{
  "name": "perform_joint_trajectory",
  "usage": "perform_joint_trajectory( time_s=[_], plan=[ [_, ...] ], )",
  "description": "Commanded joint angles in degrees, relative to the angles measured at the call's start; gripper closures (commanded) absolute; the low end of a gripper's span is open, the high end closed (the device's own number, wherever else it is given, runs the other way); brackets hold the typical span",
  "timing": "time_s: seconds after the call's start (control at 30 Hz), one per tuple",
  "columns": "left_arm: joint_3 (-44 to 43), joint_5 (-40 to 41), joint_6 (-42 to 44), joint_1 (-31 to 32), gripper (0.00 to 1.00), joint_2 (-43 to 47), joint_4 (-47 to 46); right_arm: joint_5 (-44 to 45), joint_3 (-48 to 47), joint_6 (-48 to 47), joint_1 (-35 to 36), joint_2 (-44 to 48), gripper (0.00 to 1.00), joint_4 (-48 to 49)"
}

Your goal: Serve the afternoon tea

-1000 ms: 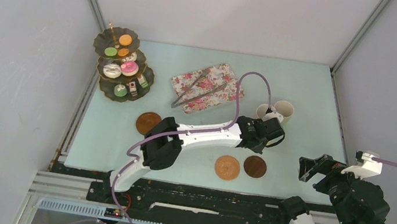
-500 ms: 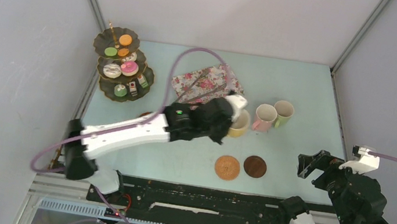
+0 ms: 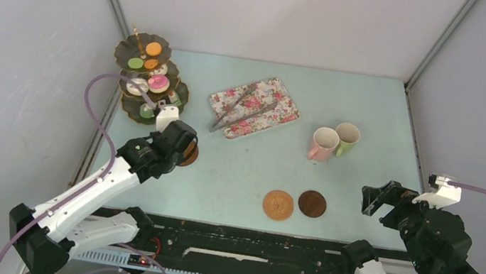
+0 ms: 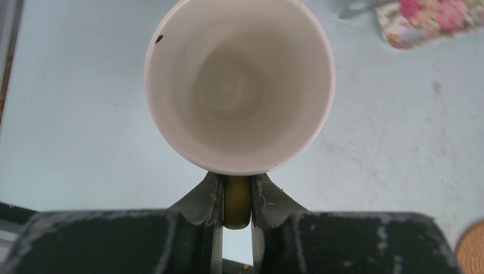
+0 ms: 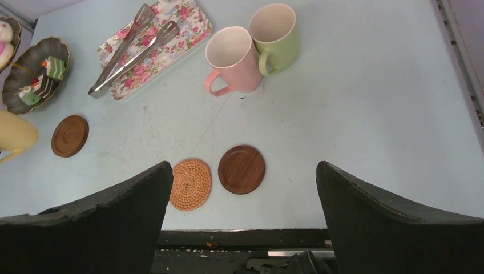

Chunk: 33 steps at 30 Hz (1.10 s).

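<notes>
My left gripper (image 4: 237, 182) is shut on the handle of the yellow mug (image 4: 240, 85), which stays upright and shows its white inside. From above, that gripper (image 3: 178, 144) hovers at the left brown coaster (image 3: 189, 155) and hides the mug. In the right wrist view the yellow mug (image 5: 14, 134) sits just left of that coaster (image 5: 69, 136). The pink mug (image 3: 322, 144) and green mug (image 3: 348, 136) stand together at the right. A woven coaster (image 3: 279, 204) and a dark coaster (image 3: 312, 203) lie near the front. My right gripper (image 3: 376, 199) is open and holds nothing.
The dark three-tier stand (image 3: 127, 112) with small cakes and macarons stands at the far left, close behind my left gripper. A flowered tray (image 3: 268, 115) carrying metal tongs (image 3: 244, 108) lies in the middle at the back. Grey walls enclose the table.
My left arm lifted the yellow mug from beside the pink mug and swung it leftwards across the table to the left coaster. The right arm barely moved.
</notes>
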<state>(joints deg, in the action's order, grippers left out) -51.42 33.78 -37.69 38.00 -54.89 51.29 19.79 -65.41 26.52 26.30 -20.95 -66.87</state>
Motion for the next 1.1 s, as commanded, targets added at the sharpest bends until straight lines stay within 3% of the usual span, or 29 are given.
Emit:
perform_joint_trajectory(
  time_s=[0.0, 0.23, 0.63, 1.07],
  plan=[
    [3.3, 8.4, -10.2, -3.2, 1.00, 1.7, -8.1, -1.4, 0.4, 0.4, 0.3, -1.1, 0.02, 2.8],
    [9.3, 3.6, -16.1, -6.5, 1.00, -0.8, -18.8, -2.3, 0.5, 1.3, 0.3, -1.2, 0.02, 2.0],
    [7.5, 1.2, -16.2, -6.5, 1.00, -9.7, -21.3, -1.8, 0.5, 0.7, 0.3, -1.2, 0.03, 2.3],
    [8.5, 1.4, -17.9, -6.5, 1.00, -11.8, -20.9, -1.6, 0.5, -0.6, 0.3, -1.7, 0.02, 2.7]
  ],
)
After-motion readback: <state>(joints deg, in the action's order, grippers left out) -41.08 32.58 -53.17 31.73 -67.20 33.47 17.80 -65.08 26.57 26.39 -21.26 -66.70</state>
